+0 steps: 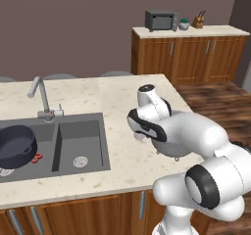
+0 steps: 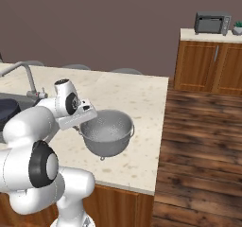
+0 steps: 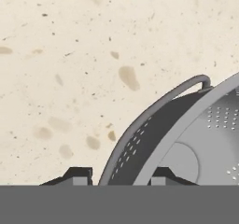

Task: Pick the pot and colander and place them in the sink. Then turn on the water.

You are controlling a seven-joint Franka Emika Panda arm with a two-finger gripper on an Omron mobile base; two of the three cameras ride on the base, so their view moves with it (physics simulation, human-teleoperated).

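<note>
Low in the middle of the right base view, the colander (image 2: 107, 132) is seen upright, its feet seemingly on the speckled table (image 2: 137, 98), with the gripper (image 2: 81, 119) set at its left rim. From the hand view, the rim and loop handle of the colander (image 3: 186, 139) pass between the two fingertips (image 3: 77, 175), so the jaws are judged to be still open around that rim, though the view of them is cut off at the bottom edge. At the lower left of the left base view, the pot (image 1: 17, 146) already rests in the left basin of the sink (image 1: 78, 146), beneath the gooseneck faucet (image 1: 41, 94); no water is seen running.

The step in hand is judged to be the grasp of the colander. A one-sided rim hold lets the bowl hang and swing, so the carry is best made slowly, with the bowl raised enough to pass the sink edge. The right basin, with its round drain (image 1: 80, 161), is free, and it should be preferred, so that the pot is not struck. The faucet spout should be kept clear of.
</note>
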